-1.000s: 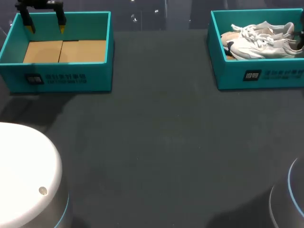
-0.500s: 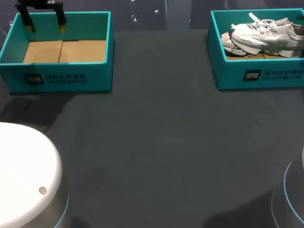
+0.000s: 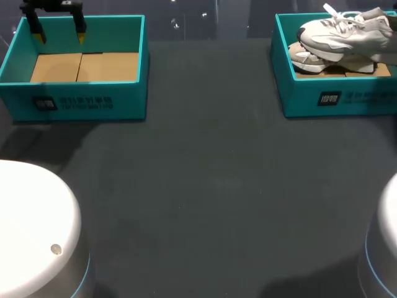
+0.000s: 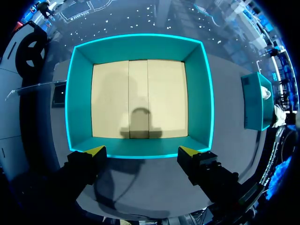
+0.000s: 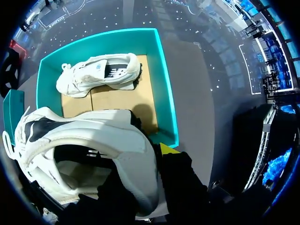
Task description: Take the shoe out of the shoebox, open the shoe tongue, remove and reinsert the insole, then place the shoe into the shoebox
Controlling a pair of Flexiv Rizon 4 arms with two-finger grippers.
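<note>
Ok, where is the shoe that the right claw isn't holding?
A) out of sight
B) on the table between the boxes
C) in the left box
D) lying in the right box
D: the right wrist view shows the second shoe resting upright on the floor of the right box, below the lifted shoe; the left box holds nothing.

The left arm (image 3: 34,211) and right arm (image 3: 386,236) are cased in white, rounded shells, each ringed by 1 blue band. The left gripper (image 3: 60,35) is black, with 2 yellow tips.
</note>
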